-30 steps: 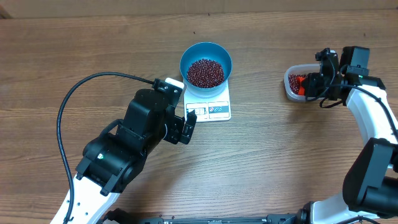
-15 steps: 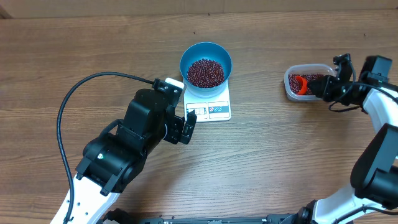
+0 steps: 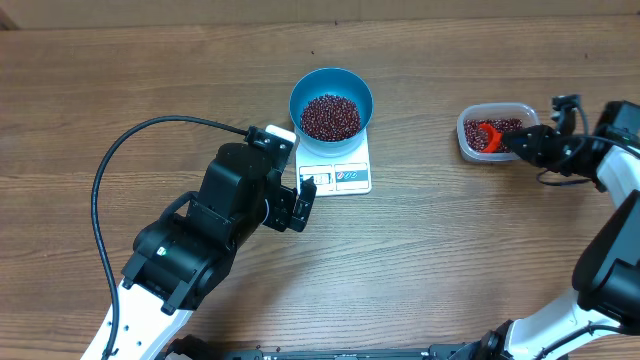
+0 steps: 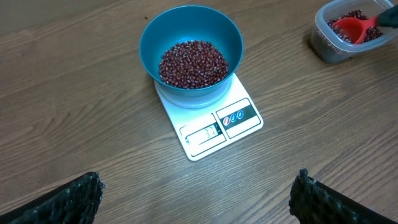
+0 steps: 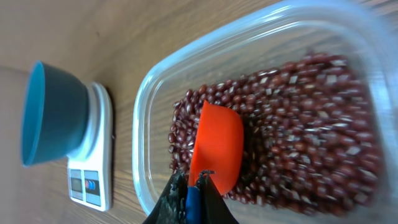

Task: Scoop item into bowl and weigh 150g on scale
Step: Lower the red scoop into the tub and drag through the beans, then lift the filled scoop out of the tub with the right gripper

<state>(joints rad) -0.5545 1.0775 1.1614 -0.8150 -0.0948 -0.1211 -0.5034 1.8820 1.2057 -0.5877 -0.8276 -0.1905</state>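
Standing near the middle of the wooden table point(image 3: 450, 260): one flat white scale point(image 4: 211, 130), with its display and blue-marked buttons on the edge facing the left arm. Set on its platform: one round bright blue bowl point(image 3: 331, 78), upright, covering most of the scale's far half. Contents of bowl: a heap of glossy dark red-brown beans point(image 3: 330, 117) covering the bottom, with the upper inner wall bare. Well apart, toward the right arm: one clear rectangular tub point(image 5: 146, 124) with rounded corners, holding more of the same beans. Lying in the tub: one red-orange scoop point(image 5: 216, 146), its cup resting on the beans and its blue-tipped handle reaching over the tub's rim. Right gripper point(image 5: 193, 193): pressed together on that handle, over the tub. Left gripper point(image 4: 198, 186): spread wide, nothing between its fingers, above the table just beside the scale's display edge. Also present: one black cable point(image 3: 130, 140) looping across the table beside the left arm.
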